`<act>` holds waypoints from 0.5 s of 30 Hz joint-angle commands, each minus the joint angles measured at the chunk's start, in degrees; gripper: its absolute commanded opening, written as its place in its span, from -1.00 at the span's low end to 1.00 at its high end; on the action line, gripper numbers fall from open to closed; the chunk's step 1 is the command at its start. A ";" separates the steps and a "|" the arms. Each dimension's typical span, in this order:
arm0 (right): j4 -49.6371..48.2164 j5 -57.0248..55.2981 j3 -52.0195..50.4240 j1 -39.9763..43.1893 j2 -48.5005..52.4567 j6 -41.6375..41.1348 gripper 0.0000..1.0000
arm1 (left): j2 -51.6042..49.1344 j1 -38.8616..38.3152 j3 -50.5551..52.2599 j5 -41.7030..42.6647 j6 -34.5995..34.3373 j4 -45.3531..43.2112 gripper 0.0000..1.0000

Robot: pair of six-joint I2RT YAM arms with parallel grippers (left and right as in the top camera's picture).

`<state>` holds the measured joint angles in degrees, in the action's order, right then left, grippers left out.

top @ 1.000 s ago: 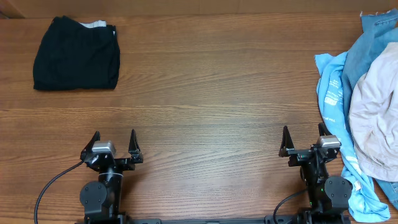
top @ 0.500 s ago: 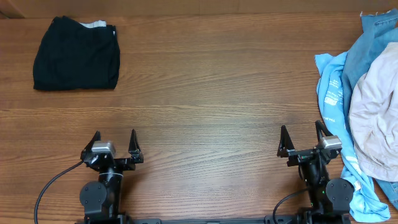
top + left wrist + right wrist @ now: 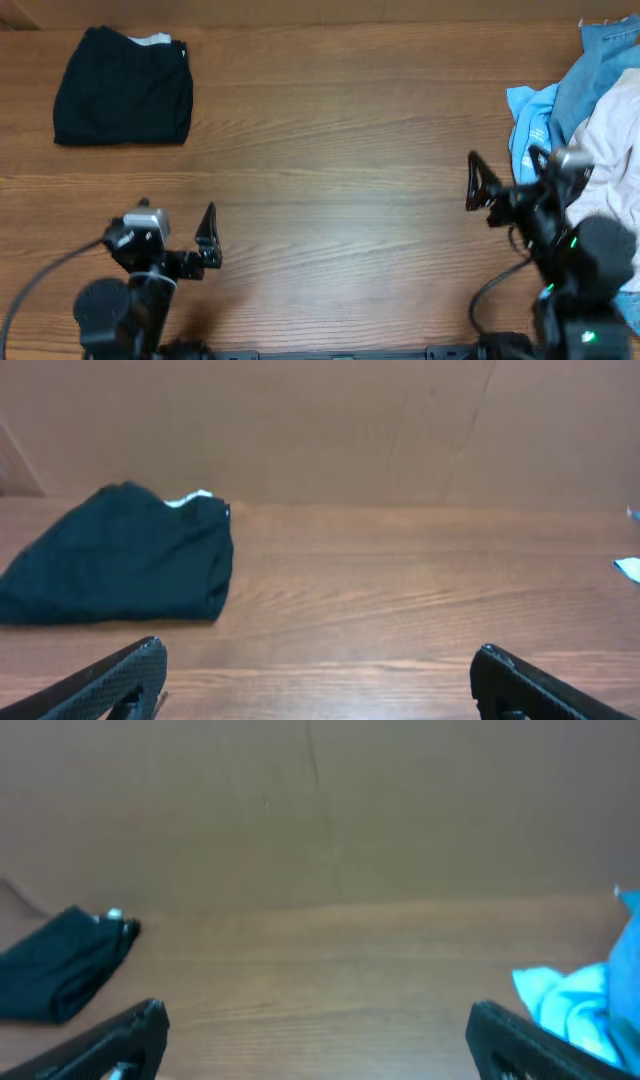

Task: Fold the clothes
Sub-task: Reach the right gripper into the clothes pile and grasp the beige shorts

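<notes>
The pale beige shorts (image 3: 612, 150) lie crumpled at the right table edge, on top of blue garments, and run out of frame. My right gripper (image 3: 505, 172) is open and empty, raised just left of the pile and touching no cloth. In the right wrist view its fingers (image 3: 318, 1035) frame bare wood, and the shorts are out of view. My left gripper (image 3: 176, 222) is open and empty over the front left of the table, far from the shorts. Its fingers (image 3: 318, 675) also frame bare wood.
A black folded garment (image 3: 122, 85) lies at the back left; it also shows in the left wrist view (image 3: 120, 555) and the right wrist view (image 3: 60, 970). A light-blue garment (image 3: 530, 125) and blue denim (image 3: 600, 70) lie under the shorts. The light-blue cloth (image 3: 575, 1000) shows at right.
Both arms have risen from their rest pose. The right gripper has moved away from the front edge, up beside the pile. The left gripper has shifted slightly left.
</notes>
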<state>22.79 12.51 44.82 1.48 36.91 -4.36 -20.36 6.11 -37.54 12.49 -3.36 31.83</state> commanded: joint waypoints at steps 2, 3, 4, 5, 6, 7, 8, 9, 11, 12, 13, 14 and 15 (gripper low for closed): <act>10.78 0.68 19.85 0.15 16.20 -0.17 1.00 | -15.93 0.22 -14.60 4.94 1.68 5.25 1.00; 13.66 0.70 23.78 0.15 20.06 -0.17 1.00 | -20.35 0.17 -18.08 6.86 1.68 7.08 1.00; 19.10 1.60 30.84 0.15 27.23 -0.15 1.00 | -28.46 -0.83 -24.74 8.79 1.70 11.37 1.00; 22.08 2.47 34.40 0.15 31.43 -0.17 1.00 | -32.76 -2.38 -28.39 8.66 2.12 13.92 1.00; 23.21 2.84 35.76 0.15 33.62 -0.17 1.00 | -36.22 -4.11 -31.41 8.26 3.04 16.11 1.00; 23.65 2.82 36.52 0.15 35.43 -0.17 1.00 | -38.97 -5.84 -33.90 7.72 4.04 17.79 1.00; 23.80 2.78 36.57 0.15 37.00 -0.15 1.00 | -42.49 -8.50 -37.22 6.03 4.94 19.89 1.00; 24.20 2.60 36.57 0.15 37.79 -0.17 1.00 | -45.70 -11.45 -40.37 3.17 5.11 21.68 1.00; 24.94 2.64 36.54 0.15 38.99 -0.17 1.00 | -50.88 -17.62 -45.42 -4.26 5.09 24.00 1.00; 25.35 2.60 36.54 0.15 38.99 -0.13 1.00 | -52.83 -20.76 -47.01 -6.95 5.09 24.00 1.00; 25.64 2.60 36.54 0.17 38.99 0.26 1.00 | -54.03 -23.12 -47.78 -8.22 5.09 23.50 1.00; 26.16 2.60 36.54 0.15 38.99 2.05 1.00 | -55.28 -26.18 -47.98 -9.60 5.11 22.03 1.00; 26.69 2.56 36.54 0.17 38.99 2.93 1.00 | -56.17 -28.26 -47.98 -10.69 5.14 21.18 1.00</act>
<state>48.77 14.79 80.01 1.48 76.77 -4.08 -74.24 -16.34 -83.20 8.38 0.36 54.76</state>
